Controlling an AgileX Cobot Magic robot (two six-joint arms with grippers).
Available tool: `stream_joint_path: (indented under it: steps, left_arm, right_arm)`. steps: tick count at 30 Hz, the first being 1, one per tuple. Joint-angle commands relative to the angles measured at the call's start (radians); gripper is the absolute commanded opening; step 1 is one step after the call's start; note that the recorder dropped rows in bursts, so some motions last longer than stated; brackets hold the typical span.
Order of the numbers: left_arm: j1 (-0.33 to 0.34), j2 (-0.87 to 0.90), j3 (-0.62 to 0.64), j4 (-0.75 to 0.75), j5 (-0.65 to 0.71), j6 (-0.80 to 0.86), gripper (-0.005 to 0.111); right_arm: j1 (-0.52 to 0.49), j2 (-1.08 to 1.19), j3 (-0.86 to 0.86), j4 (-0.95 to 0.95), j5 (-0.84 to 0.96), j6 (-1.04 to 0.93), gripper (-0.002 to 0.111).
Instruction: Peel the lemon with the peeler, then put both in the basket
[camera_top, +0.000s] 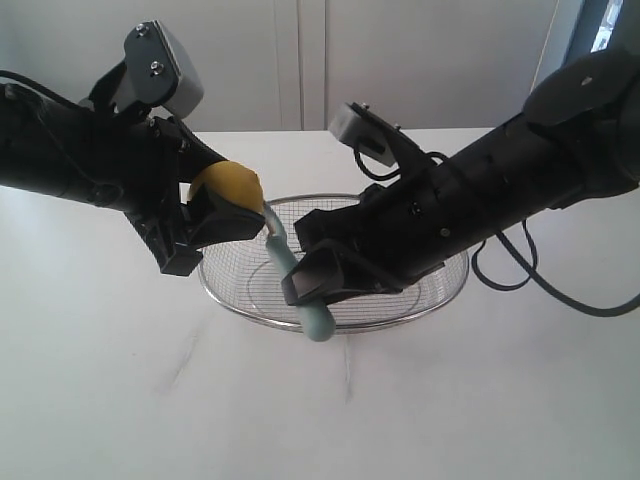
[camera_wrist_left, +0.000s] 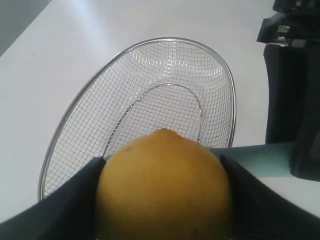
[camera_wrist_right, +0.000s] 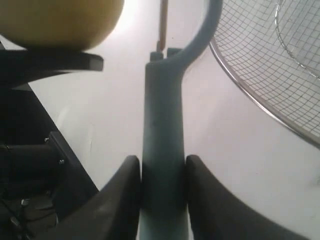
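Note:
My left gripper is shut on the yellow lemon, held in the air above the left end of the wire basket. In the left wrist view the lemon fills the space between both dark fingers. My right gripper is shut on the teal handle of the peeler; its curved head reaches up to the lemon's right side. In the right wrist view the handle sits squeezed between the fingers, with the lemon just beyond the peeler's head.
The basket rests on a white table and holds nothing. The two black arms meet over its left half. A black cable hangs from the right arm near the basket's right rim.

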Motion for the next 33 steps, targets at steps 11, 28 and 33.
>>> stream_joint_path:
  steps: [11, 28, 33]
  left_arm:
    - [-0.006, -0.004, -0.001, -0.028, 0.011, -0.007, 0.000]
    - [-0.006, -0.004, -0.001, -0.028, 0.011, -0.007, 0.000]
    - [-0.006, -0.004, -0.001, -0.028, 0.011, -0.007, 0.000]
  right_arm:
    - [0.005, -0.022, -0.003, 0.002, 0.002, -0.011, 0.000]
    - [-0.010, -0.061, -0.004, -0.020, -0.006, -0.011, 0.000]
    - [-0.015, -0.073, -0.004, -0.021, -0.006, -0.011, 0.000]
